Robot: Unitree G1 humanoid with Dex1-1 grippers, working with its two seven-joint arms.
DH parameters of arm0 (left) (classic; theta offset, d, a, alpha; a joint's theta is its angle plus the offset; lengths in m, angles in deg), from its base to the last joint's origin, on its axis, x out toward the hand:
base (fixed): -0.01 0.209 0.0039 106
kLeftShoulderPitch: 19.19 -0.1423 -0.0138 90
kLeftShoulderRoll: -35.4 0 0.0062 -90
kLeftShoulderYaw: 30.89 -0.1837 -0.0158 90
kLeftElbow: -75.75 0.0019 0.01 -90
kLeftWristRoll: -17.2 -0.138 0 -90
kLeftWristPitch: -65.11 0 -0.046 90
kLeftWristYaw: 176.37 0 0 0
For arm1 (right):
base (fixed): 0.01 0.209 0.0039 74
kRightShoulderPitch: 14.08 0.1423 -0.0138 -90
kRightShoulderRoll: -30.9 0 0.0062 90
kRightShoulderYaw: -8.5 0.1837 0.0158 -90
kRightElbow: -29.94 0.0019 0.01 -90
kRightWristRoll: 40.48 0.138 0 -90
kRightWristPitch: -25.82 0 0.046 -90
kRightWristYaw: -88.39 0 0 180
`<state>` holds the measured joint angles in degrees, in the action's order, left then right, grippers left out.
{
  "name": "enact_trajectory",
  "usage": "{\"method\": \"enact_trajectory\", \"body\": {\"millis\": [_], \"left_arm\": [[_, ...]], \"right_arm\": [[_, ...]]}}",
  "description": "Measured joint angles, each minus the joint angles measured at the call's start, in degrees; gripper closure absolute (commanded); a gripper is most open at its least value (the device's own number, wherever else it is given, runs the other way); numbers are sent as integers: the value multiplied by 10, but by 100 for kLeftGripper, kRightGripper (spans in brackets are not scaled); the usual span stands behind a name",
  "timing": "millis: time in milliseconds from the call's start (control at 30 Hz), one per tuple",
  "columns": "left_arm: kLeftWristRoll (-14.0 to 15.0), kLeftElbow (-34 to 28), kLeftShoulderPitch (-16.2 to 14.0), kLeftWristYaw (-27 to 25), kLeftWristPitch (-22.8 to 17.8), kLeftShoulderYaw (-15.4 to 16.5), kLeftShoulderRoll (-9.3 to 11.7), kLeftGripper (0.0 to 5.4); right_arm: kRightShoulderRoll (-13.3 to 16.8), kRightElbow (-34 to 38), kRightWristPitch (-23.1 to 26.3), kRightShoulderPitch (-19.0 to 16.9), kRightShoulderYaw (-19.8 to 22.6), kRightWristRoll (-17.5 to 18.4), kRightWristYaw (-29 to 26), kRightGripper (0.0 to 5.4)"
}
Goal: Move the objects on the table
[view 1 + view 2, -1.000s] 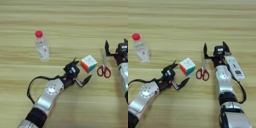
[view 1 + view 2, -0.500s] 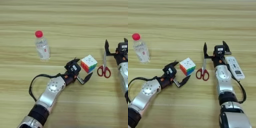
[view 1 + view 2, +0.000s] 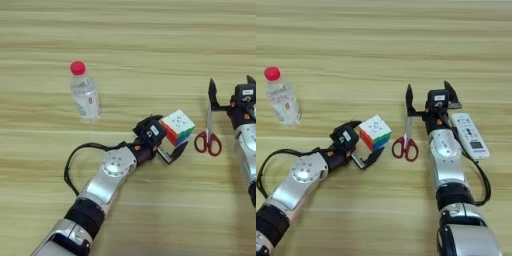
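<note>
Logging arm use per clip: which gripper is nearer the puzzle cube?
Left. The left gripper has its fingers on either side of the cube; the right gripper sits beyond the scissors.

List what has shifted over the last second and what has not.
The left pincer moved forward to the puzzle cube, its open fingers now on either side of it, not yet closed. The bottle, scissors, remote and open right pincer stayed put.

L claw [image 3: 167, 139] around cube [image 3: 177, 127]
</note>
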<state>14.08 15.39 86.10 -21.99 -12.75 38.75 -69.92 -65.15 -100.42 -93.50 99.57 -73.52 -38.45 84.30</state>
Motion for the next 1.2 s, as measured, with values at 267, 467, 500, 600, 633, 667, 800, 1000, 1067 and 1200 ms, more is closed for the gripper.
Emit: {"method": "enact_trajectory", "body": {"millis": [267,467,500,600,633,667,800,1000,1067,1200], "left_arm": [[-4,34,23,3,7,10,-10,0],[-6,66,43,7,20,17,-19,0],[-9,71,45,7,21,20,-20,0],[-9,82,47,7,24,22,-22,0],[-9,85,48,7,26,22,-23,11],[-9,87,49,7,27,23,-23,11],[-9,92,50,5,35,28,-24,54],[-9,93,50,0,40,33,-27,118],[-9,93,50,-1,40,34,-28,134],[-9,93,50,-2,40,34,-29,171]], "right_arm": [[-2,2,1,0,-3,0,0,4],[-2,2,1,0,-5,0,0,4],[-2,2,1,0,-5,0,0,4],[-2,3,1,0,-5,0,0,4],[-2,3,1,0,-5,0,0,1],[-2,3,1,0,-5,0,0,1],[-2,3,1,0,-5,0,0,0],[-2,9,1,-1,-5,0,0,0],[-2,11,1,-1,-5,0,0,0],[-2,12,2,-1,-5,0,0,0]]}}
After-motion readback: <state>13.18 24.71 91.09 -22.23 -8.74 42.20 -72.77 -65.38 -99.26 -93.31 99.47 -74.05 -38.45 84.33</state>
